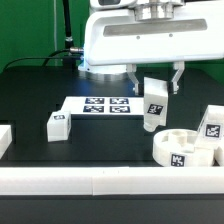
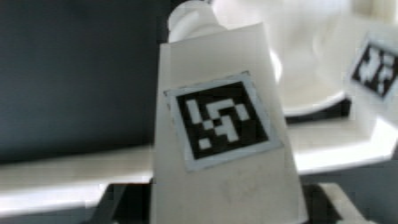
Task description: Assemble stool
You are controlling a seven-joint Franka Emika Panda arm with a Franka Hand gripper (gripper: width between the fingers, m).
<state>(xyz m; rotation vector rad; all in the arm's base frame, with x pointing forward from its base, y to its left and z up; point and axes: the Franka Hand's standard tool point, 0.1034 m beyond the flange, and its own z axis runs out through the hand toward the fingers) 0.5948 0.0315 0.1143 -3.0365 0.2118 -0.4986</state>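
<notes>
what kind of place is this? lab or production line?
Probably a robotics lab bench: a black table, a green backdrop, a fixed marker board, and a tagged leg in the gripper.

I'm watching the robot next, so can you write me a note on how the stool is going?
Fingers: shut on the held leg, which hangs tilted just behind the seat.
Seat: on the table at the exterior view's right.
Standing leg: at the seat's right side; I cannot tell if it sits in a socket.
Loose leg: lying at the exterior view's left.
Done: one leg at most.
Left: probably fit the held leg, then the loose leg.
</notes>
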